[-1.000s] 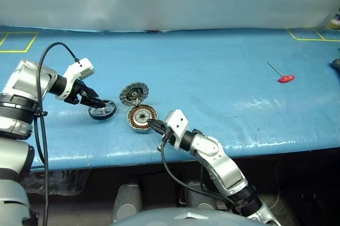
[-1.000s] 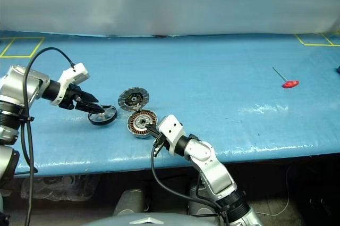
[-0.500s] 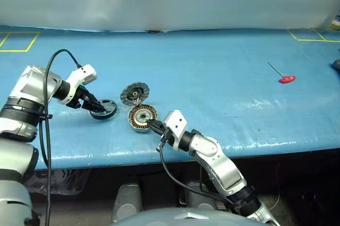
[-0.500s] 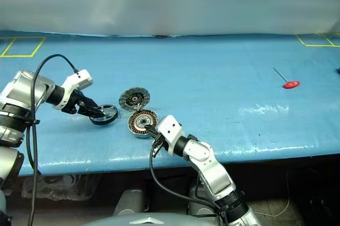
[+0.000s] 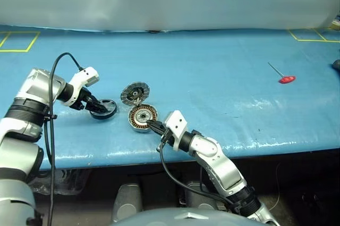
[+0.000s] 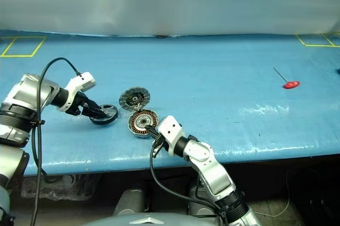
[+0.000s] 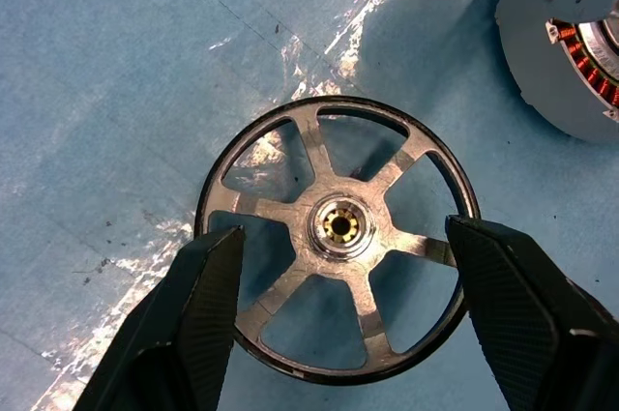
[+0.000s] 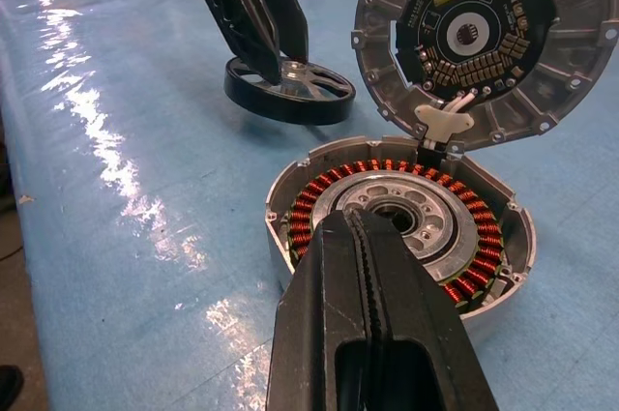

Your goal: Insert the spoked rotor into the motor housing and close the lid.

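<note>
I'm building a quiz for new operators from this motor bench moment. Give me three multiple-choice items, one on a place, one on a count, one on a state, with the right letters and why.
1. Where does the spoked rotor lie?
A. inside the motor housing
B. on the blue table, on the robot's left of the housing
C. beside the red-handled tool

2. How many spokes has the rotor?
A. three
B. six
C. nine

3. How does the lid stand?
A. shut flat on the housing
B. swung open, inner face showing
C. lying loose, far from the housing

Answers:
1 B: it rests on the table, between the left gripper's spread fingers, apart from the motor housing.
2 B: six silver spokes meet the hub.
3 B: it stands up from the housing's far edge, windings exposed.
</note>
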